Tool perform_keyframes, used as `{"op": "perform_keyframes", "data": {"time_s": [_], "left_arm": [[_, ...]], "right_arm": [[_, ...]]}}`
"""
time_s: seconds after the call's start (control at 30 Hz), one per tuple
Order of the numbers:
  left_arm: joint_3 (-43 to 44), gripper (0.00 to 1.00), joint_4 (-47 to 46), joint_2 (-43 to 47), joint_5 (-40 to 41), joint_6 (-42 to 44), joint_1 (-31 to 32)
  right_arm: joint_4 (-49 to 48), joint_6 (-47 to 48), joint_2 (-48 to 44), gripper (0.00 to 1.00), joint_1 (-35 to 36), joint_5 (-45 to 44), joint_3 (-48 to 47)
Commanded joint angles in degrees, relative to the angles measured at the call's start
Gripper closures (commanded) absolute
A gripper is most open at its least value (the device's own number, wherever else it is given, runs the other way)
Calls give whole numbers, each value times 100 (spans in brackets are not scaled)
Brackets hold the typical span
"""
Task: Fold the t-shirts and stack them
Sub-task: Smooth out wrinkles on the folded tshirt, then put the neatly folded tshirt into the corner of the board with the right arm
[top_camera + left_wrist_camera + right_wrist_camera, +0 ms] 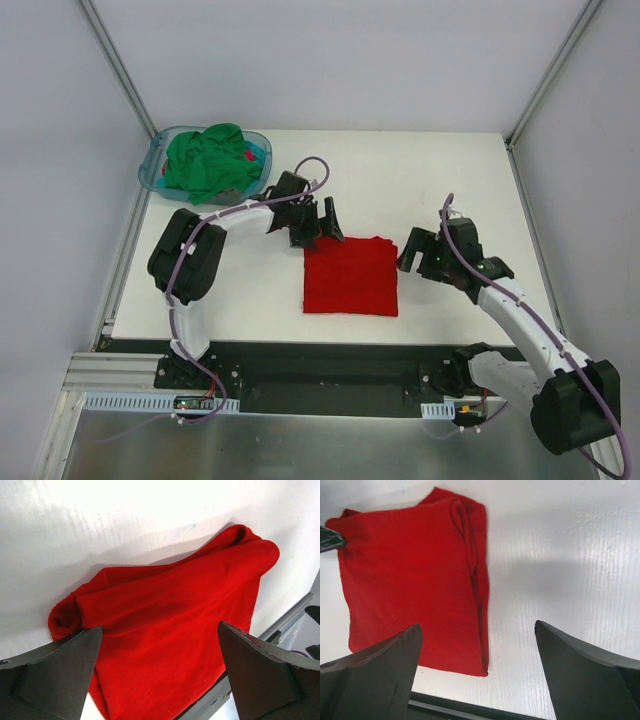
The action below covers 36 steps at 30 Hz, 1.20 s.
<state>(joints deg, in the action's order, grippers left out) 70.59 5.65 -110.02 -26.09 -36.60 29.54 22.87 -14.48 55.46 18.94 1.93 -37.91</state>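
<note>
A red t-shirt (350, 277) is seen lying folded into a rough square on the white table (440, 180), near the middle and toward the near edge. The left gripper (318, 222) is held at the shirt's far left corner with its jaws spread wide, and nothing is gripped between them. In the left wrist view its two dark fingers (60, 672) are shown well apart, with the shirt's rolled edge and a rounded corner lying below and between them. The right gripper (412, 252) is positioned just beside the shirt's right edge, near the far right corner. It is likewise opened wide and nothing is held in it. In the right wrist view the shirt is seen toward the left side of the gap, while bare table is seen under the right-hand finger. A folded seam is shown running along the side of the shirt nearest that gripper, and the tip of the other gripper is glimpsed at the left border, at the shirt's corner. Whether either gripper touches the cloth cannot be told. At the far left corner of the table a blue basket (148, 172) is placed, well apart from the folded shirt. A crumpled green t-shirt (205, 165) is heaped in it, with a scrap of red cloth showing beside it.
</note>
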Motion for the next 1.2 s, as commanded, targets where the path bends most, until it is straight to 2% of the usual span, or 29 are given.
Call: {"op": "perform_keyframes", "data": {"time_s": [0.0,0.07,0.17,0.37,0.47,0.6,0.8,0.9,1.03,1.17], "left_arm": [[-194,1,147,717,358,206,-27],[-282,1,156,1129,560,197,-27],[-597,1,173,1902,876,267,-27],[-1818,1,305,3599,1737,452,-27],[-2565,1,375,4364,2168,146,-27],[-3190,1,384,4928,2327,-31,-27],[-3253,1,454,5104,2398,30,-27],[-3279,1,481,5069,2468,39,-27],[-3271,1,490,5017,2573,56,-36],[-3262,1,507,4972,2721,83,-36]], "right_arm": [[60,-55,333,4,118,404,-208],[182,-46,526,4,372,230,-304],[393,-195,869,4,724,-480,-506],[42,-432,1501,1,1006,-729,-586],[-64,-450,1914,12,1015,-660,-708],[-353,-398,2415,22,1077,-475,-885],[-424,-529,3171,36,1138,-369,-981],[-389,-573,3348,47,1200,-439,-981],[-371,-591,3480,55,1270,-527,-990],[-240,-486,3621,78,1367,-685,-1139]]}}
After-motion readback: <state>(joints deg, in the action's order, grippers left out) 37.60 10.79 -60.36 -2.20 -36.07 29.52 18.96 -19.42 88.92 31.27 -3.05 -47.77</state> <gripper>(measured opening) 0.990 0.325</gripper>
